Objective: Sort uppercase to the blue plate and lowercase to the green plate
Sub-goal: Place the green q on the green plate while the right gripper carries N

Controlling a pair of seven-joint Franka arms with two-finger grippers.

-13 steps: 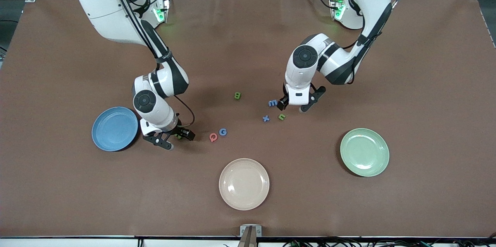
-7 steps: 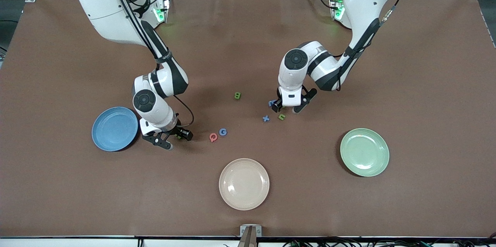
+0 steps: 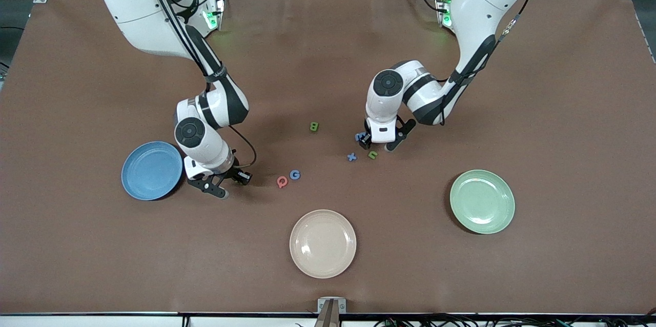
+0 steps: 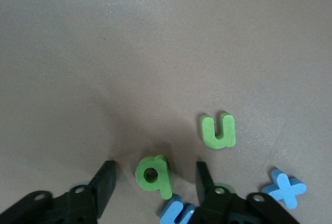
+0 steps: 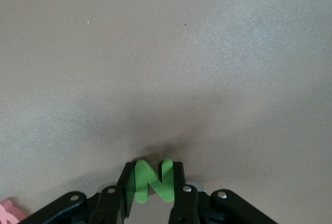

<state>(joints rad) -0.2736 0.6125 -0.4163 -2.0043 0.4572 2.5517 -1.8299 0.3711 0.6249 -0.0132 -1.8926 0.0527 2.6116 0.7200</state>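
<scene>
Green N on the counter beside the blue plate was now clamped by the narrowed right claw, while the left claw, half-closed, was brought around the green q.

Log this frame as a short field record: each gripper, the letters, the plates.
right gripper: shut on green N, down at the table beside the blue plate
left gripper: open, jaws on either side of green q, no contact visible
loose letters: u, x, m, B, Q, G
plates: blue plate, green plate, beige plate, no letters on any
</scene>
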